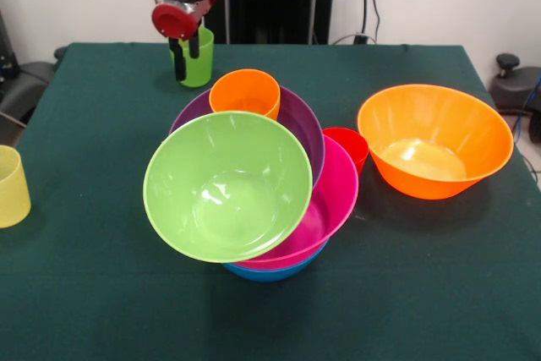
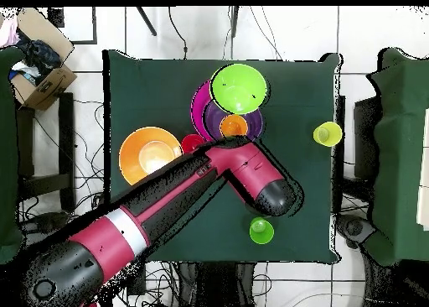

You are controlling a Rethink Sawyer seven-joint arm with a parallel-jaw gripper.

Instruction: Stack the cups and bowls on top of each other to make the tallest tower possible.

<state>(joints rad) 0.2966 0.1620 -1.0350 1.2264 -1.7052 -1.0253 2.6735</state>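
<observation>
A pile stands mid-table: a blue bowl at the bottom, then a pink bowl and a purple bowl. An orange cup sits in the purple one. A lime green bowl leans tilted on the pile's front. A red cup stands against the pile's right side. An orange bowl sits alone at the right, and a yellow cup at the left edge. My gripper hangs open just in front of the upright green cup, holding nothing. In the overhead view the arm hides the gripper.
The green table runs out close behind the green cup. A cardboard box and cables lie on the floor beside the table. Dark chairs stand at both sides.
</observation>
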